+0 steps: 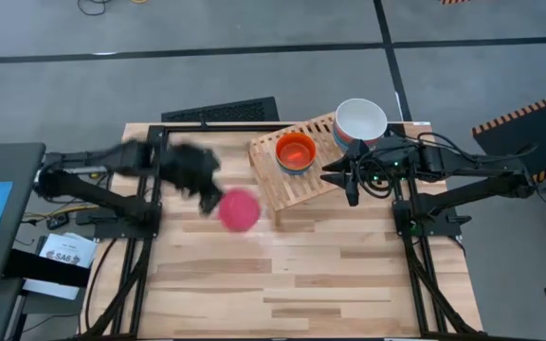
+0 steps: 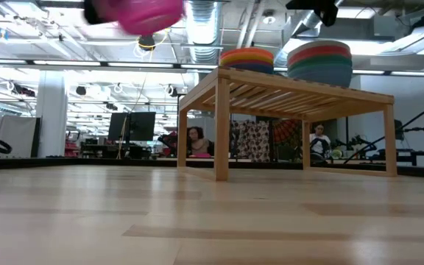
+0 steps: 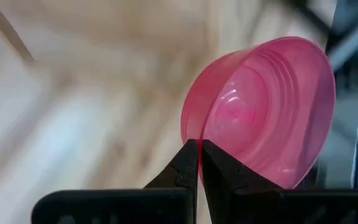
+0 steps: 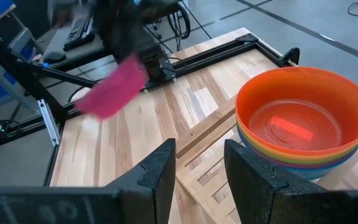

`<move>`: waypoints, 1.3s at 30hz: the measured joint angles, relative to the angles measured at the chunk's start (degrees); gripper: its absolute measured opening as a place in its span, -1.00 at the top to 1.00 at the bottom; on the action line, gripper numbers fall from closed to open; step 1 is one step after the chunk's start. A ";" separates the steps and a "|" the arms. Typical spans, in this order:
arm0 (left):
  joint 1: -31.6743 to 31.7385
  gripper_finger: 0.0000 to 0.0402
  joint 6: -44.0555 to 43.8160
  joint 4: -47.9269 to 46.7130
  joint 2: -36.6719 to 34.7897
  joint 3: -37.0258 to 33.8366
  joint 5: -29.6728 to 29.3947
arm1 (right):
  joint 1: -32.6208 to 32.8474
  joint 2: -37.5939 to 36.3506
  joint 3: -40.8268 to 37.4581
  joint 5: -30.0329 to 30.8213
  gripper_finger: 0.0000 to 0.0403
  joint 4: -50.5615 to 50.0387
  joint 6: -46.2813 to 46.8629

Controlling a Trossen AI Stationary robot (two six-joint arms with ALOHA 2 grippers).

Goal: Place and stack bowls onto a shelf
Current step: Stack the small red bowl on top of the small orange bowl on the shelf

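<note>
Pinched by its thin rim in the left hand (image 3: pixel 199 163), fingers clamped together on it: pink bowl (image 1: pixel 240 209), glossy translucent plastic, carried high above the left-centre of the pale plank surface (image 1: pixel 301 284), likely bound for a stack. On the slatted wooden shelf (image 1: pixel 297 185) at far right, two nested stacks, orange-topped (image 1: pixel 296 152) and white-topped (image 1: pixel 360 120), smooth round shells. Right hand (image 1: pixel 352 180) waiting just right of the shelf, fingers apart, holding nothing.

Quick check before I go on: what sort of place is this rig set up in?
Probably an open robotics lab or industrial workspace. The low view shows exposed ceiling ducts and lights, monitors on desks and seated people beyond the wooden shelf. The high view shows grey concrete floor with hazard-striped tape.
</note>
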 joint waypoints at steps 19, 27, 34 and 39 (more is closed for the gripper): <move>22.81 1.00 22.10 -0.52 35.74 45.12 5.58 | 0.00 -0.02 0.00 -0.02 0.20 0.10 0.09; 24.07 1.00 22.50 -0.21 40.82 45.24 6.09 | 0.00 -0.01 0.00 -0.03 0.20 0.04 0.15; 24.01 1.00 26.73 1.03 41.95 45.26 7.18 | 0.00 -0.02 0.00 -0.04 0.20 0.02 0.15; 24.24 0.85 26.55 2.70 41.30 45.34 8.31 | 0.00 0.00 0.00 -0.04 0.20 0.02 0.15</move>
